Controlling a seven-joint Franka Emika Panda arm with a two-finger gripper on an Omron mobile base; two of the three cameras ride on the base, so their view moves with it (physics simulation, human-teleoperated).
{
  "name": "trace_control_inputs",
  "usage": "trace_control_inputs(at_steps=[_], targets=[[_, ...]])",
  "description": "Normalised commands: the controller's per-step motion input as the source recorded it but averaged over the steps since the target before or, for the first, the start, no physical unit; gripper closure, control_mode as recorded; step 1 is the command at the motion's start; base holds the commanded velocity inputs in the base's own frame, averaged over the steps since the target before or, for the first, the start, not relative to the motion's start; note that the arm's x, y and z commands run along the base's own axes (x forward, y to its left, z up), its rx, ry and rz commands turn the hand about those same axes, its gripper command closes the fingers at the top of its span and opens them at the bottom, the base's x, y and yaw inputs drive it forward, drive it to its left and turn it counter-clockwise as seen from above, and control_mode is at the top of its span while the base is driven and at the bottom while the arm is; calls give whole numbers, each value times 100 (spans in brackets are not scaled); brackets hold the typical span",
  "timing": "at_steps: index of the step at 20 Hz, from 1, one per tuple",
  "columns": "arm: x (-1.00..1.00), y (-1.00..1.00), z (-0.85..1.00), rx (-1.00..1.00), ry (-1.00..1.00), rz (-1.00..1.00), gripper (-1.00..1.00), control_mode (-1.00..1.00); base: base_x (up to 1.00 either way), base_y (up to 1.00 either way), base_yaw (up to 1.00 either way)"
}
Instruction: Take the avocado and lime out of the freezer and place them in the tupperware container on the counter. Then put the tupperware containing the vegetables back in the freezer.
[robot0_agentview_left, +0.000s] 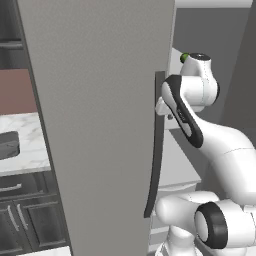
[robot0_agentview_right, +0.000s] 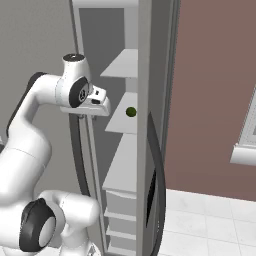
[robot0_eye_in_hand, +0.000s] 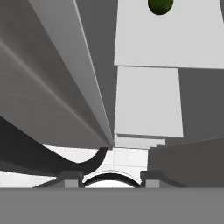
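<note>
Gripper (robot0_eye_in_hand: 111, 177) jaws stand apart with nothing between them – the two dark tips frame only floor and the foot of the freezer door (robot0_agentview_left: 100, 125), and the hand sits close against that door's long dark curved handle (robot0_agentview_left: 156, 150). Behind the door the freezer (robot0_agentview_right: 125, 150) is open, its pale grey shelves (robot0_agentview_right: 122, 165) stacked one above another. One small round green fruit (robot0_agentview_right: 131, 112) rests on a middle shelf, just beyond the hand – a second shows on the shelf above. Left of the door, the dark grey tupperware container (robot0_agentview_left: 9, 144) lies on the white marble counter (robot0_agentview_left: 30, 145), well apart from the arm.
</note>
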Motion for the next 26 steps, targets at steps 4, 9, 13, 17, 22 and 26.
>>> trace_control_inputs(at_steps=[4, 9, 13, 17, 22, 26], targets=[[-6, 0, 0, 0, 0, 0, -100, -100, 0, 0, 0], [-50, 0, 3, 0, -15, 0, -100, -100, 0, 0, 0], [-81, -14, 27, 0, -26, 0, -100, -100, 0, 0, 0], [-74, -29, 34, 1, -15, -2, -100, -100, 0, 0, 0], [-74, -35, 27, 3, -4, -4, -100, -100, 0, 0, 0], [-64, -28, 11, 1, 0, -5, -100, -100, 0, 0, 0]])
